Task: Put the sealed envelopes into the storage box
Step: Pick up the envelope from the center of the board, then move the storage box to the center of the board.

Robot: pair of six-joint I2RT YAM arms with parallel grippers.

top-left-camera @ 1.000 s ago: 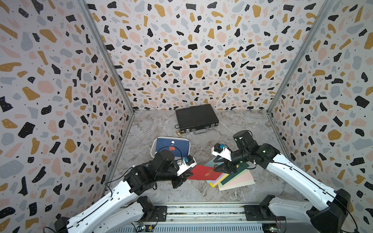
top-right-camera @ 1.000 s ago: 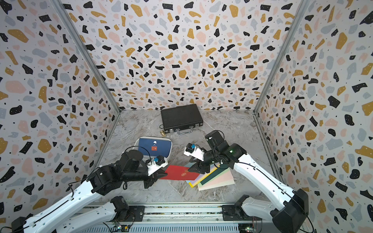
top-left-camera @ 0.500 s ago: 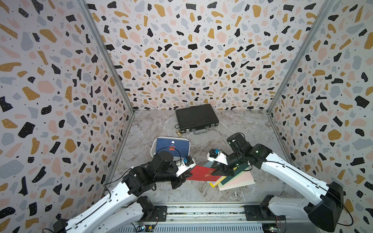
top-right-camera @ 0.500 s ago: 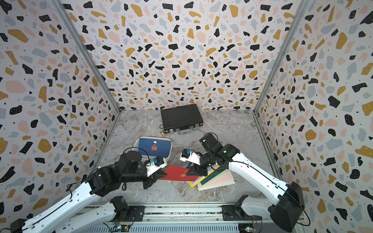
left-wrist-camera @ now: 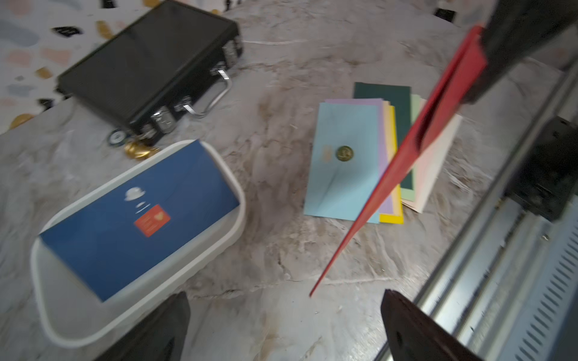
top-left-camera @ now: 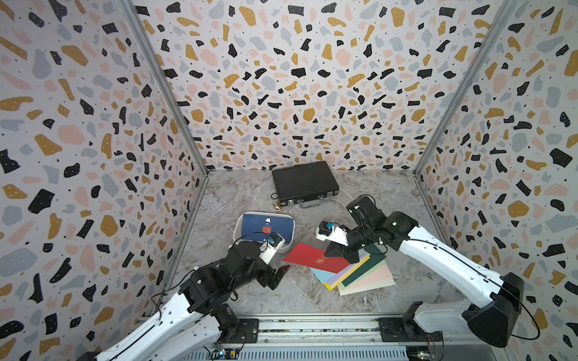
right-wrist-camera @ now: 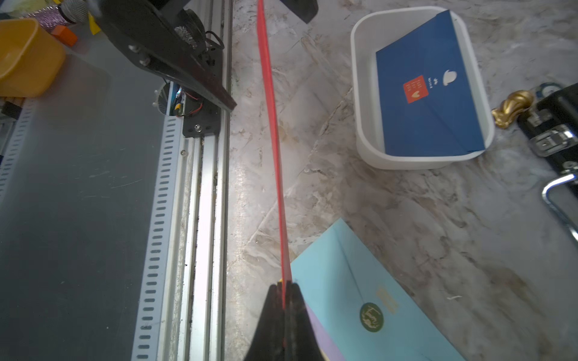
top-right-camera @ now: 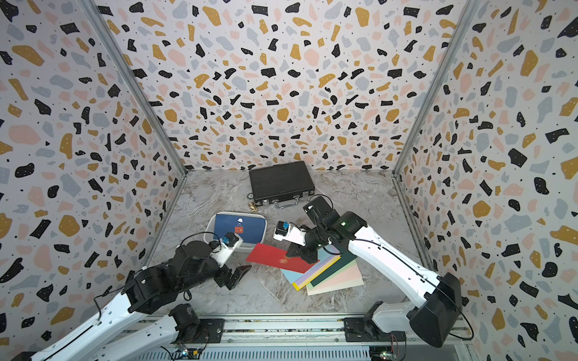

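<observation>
Progress: one down, one in hand, the rest waiting.

- storage box [right-wrist-camera: 362,109] sits left of centre on the marble surface [top-left-camera: 250,193]. A navy envelope [top-left-camera: 266,223] lies in it, tilted, with one end riding up on the rim.
- right gripper [right-wrist-camera: 284,300] is clamped on the long back edge of the red envelope [top-left-camera: 309,258]. The envelope is raised over the stack, its free end pointing toward the box. I can't be sure the low corner is clear of the surface.
- left gripper [left-wrist-camera: 281,300] has its jaws spread wide and is holding nothing. It hangs near the red envelope's free corner, just in front of the box.
- Left to do: the fanned stack toward the front edge, right of centre, has the light blue envelope [left-wrist-camera: 341,162] on top. Lilac, yellow, dark green [left-wrist-camera: 394,103], pale green, pink and cream lie under it. I judge the job well short of half done.

Around:
- black briefcase [top-left-camera: 305,183] lies shut at the back edge, near its middle.
- small gold trinket [right-wrist-camera: 513,107] lies between the briefcase and the box.

In the way: my left gripper sits close to the path from the red envelope to the box. The tilted navy envelope may also stop the next one lying flat.
</observation>
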